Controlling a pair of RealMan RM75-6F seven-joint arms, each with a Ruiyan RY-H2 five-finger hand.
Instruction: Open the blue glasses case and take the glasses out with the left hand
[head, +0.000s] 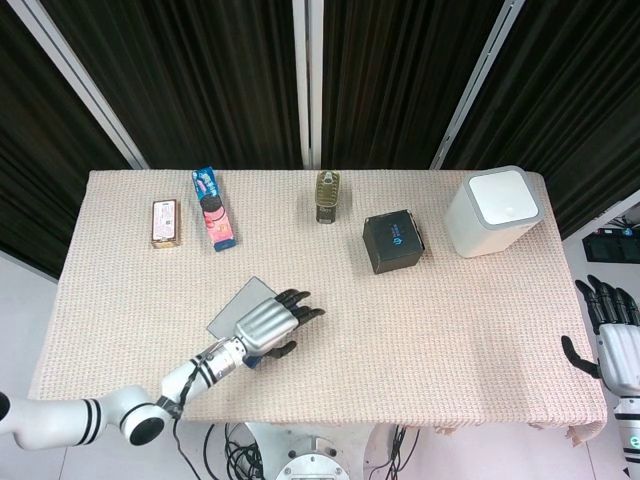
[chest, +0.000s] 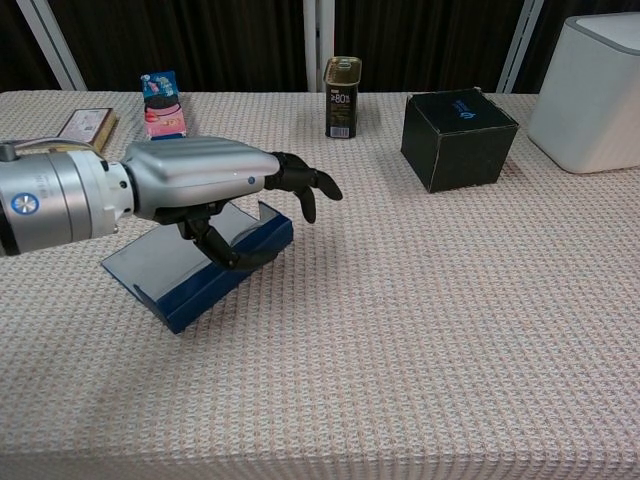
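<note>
The blue glasses case (chest: 222, 272) lies open at the front left of the table, its grey lid (head: 238, 308) flat behind it. My left hand (chest: 205, 178) hovers low over the case, fingers stretched forward past its far edge and thumb (chest: 228, 252) held over its blue front edge. In the head view the left hand (head: 268, 326) covers most of the case. The glasses are partly hidden under the hand. My right hand (head: 613, 338) hangs off the table's right edge, fingers spread, holding nothing.
At the back stand an olive can (chest: 342, 96), a black box (chest: 458, 137) and a white bin (chest: 598, 90). A blue-pink snack pack (chest: 163, 102) and a small brown box (chest: 85, 128) lie at the back left.
</note>
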